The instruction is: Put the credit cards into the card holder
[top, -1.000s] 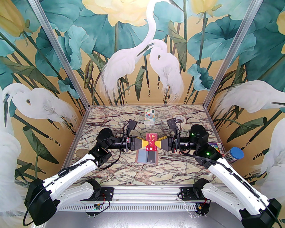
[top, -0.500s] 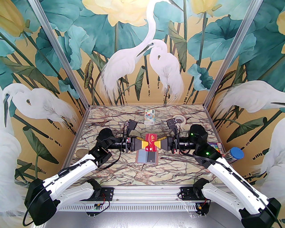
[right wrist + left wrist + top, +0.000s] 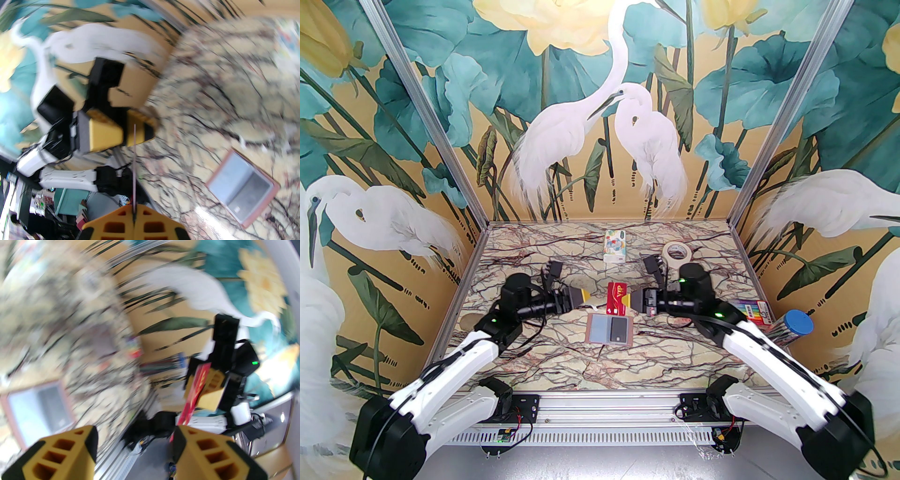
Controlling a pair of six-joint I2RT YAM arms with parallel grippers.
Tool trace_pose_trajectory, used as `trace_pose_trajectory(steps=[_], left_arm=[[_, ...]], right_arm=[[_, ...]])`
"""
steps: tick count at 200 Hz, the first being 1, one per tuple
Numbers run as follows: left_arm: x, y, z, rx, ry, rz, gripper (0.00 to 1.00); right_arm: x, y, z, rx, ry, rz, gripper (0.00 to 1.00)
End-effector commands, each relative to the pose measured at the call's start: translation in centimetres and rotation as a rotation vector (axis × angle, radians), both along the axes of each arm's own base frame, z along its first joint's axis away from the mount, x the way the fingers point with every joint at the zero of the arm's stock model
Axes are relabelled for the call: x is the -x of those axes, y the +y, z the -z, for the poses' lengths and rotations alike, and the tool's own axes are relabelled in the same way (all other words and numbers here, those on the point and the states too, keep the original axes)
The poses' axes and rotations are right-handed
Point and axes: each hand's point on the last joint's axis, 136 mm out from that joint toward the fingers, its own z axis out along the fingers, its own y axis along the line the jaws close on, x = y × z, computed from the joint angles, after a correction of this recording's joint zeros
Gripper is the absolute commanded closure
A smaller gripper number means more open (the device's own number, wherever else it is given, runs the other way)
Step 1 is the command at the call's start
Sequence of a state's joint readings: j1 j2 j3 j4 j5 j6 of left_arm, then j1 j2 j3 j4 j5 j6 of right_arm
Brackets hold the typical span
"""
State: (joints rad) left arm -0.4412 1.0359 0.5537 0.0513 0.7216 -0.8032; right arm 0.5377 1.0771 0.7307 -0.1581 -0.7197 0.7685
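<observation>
The marbled table (image 3: 534, 356) carries the card holder (image 3: 600, 328), lying open and flat just toward 6 o'clock from the middle with its pale blue lining up. A grey credit card (image 3: 619, 332) with a dark stripe lies in its 3 o'clock half; whether it is tucked into a pocket cannot be told. A patterned tissue pack (image 3: 615, 244) and a tape roll (image 3: 678, 252) sit near the 12 o'clock edge. The left tool (image 3: 585, 296) has its fingers spread apart. It sits at 9 o'clock of a red credit card (image 3: 616, 300) and is not touching it. The right tool (image 3: 629, 300) is clamped on that card's 3 o'clock side, holding it at 12 o'clock of the holder.
</observation>
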Motion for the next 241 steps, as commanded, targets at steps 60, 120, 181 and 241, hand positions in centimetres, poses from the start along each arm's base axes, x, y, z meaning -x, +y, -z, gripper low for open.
trace_pose_trajectory(steps=[60,120,181,241], left_arm=[[-1.1,-0.5,10.7,-0.128,0.194,0.012,0.62],[-1.0,-2.3,14.2,-0.171,0.248,0.038,0.69],[-0.8,-1.7,15.6,-0.220,0.266,0.017,0.71],[-0.6,-1.2,16.6,-0.254,0.288,-0.001,0.72]], right_arm=[[-2.1,0.0,10.9,0.175,0.205,0.124,1.00],[-2.3,0.8,14.3,0.238,0.256,0.115,1.00],[-2.1,0.9,16.0,0.274,0.283,0.107,1.00],[-1.8,1.6,16.6,0.283,0.293,0.086,1.00]])
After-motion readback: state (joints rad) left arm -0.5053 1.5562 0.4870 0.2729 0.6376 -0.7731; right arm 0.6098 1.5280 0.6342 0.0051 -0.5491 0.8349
